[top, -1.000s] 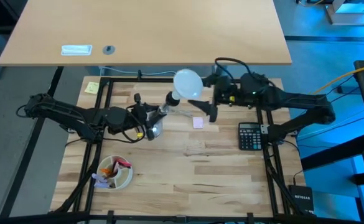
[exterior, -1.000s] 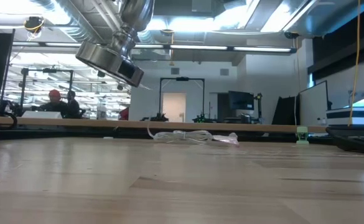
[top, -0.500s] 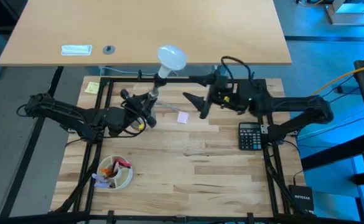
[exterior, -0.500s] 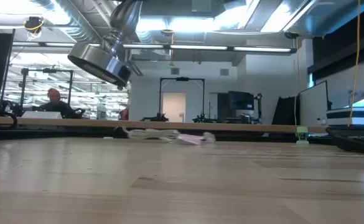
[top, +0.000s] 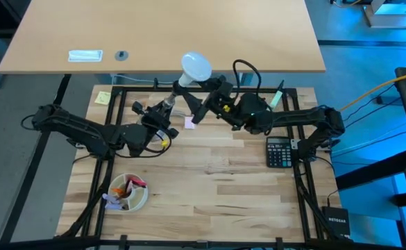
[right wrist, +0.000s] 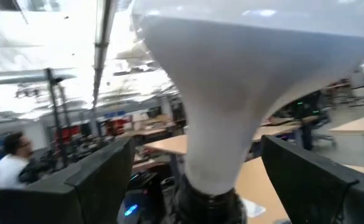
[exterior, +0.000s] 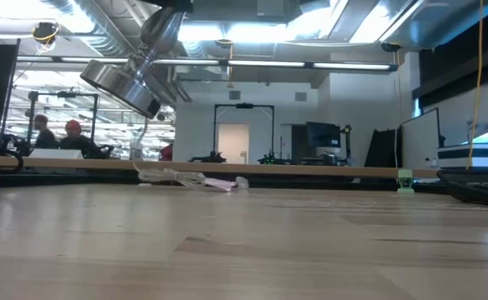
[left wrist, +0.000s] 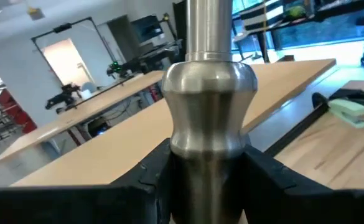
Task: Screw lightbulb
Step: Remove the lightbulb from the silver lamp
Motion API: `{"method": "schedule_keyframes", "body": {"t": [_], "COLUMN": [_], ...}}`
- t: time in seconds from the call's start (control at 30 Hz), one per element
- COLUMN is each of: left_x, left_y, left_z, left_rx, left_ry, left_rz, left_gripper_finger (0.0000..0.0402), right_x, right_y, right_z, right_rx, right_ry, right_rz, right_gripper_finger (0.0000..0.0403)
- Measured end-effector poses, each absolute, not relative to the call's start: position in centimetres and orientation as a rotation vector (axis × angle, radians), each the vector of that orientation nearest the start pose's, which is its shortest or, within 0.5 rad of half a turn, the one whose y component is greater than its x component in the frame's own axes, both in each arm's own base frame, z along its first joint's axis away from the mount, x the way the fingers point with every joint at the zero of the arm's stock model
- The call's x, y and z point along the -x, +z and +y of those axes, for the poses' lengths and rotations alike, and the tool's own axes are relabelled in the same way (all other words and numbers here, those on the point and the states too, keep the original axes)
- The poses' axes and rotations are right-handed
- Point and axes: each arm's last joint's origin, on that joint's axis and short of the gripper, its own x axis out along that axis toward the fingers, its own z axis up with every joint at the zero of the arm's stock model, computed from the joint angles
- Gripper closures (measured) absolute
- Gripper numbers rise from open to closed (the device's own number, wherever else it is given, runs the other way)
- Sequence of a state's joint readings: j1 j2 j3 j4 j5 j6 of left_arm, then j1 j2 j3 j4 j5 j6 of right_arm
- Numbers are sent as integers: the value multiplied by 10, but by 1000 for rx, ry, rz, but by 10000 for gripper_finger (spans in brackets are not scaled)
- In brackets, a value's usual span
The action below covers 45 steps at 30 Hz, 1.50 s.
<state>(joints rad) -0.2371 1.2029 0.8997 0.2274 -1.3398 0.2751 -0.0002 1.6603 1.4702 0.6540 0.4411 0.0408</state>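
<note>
Near the table's far edge, left gripper (top: 162, 119) is pinching the stand (left wrist: 211, 118) with the bulb (top: 195, 67) seated on top; right gripper (top: 201, 101), spread, is straddling its neck; light, slick, fragile glass, best gripped gently at the globe.

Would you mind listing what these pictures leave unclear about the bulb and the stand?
- Lightbulb screw base: hidden inside the socket in the right wrist view, too small in the high view, so thread depth is unknown.
- Stand: top cut off by the left wrist view's edge; left gripper covers its lower stem.
- Stand's flared foot: stem cut off by the low view's top edge.
</note>
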Motion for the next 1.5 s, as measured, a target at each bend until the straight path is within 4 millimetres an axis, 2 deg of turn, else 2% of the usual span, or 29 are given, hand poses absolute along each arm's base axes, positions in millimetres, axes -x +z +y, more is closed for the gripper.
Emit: {"method": "schedule_keyframes", "body": {"t": [0.23,0.53,0.8,0.9,0.97,1.17,1.37,1.5], "left_x": [-256,-273,-274,-274,-274,-272,-263,-250], "left_y": [322,317,317,317,317,318,327,339], "left_z": [-33,-37,-37,-37,-37,-38,-49,-60], "left_rx": [-356,-407,-420,-421,-421,-415,-437,-471], "left_ry": [1170,1171,1172,1175,1176,1170,1059,940], "left_rz": [256,272,279,281,281,275,243,209], "left_gripper_finger": [278,278,278,278,278,278,278,278], "right_x": [-382,-382,-382,-382,-382,-383,-380,-372], "right_y": [428,425,425,425,425,424,430,440], "right_z": [-18,-29,-30,-30,-30,-28,-24,-16], "right_rx": [-142,-189,-181,-180,-179,-157,-85,-10], "right_ry": [-501,-537,-546,-545,-545,-488,-342,-109], "right_rz": [-482,-470,-464,-463,-463,-445,-451,-463], "right_gripper_finger": [55,55,59,85,118,253,256,256]}}
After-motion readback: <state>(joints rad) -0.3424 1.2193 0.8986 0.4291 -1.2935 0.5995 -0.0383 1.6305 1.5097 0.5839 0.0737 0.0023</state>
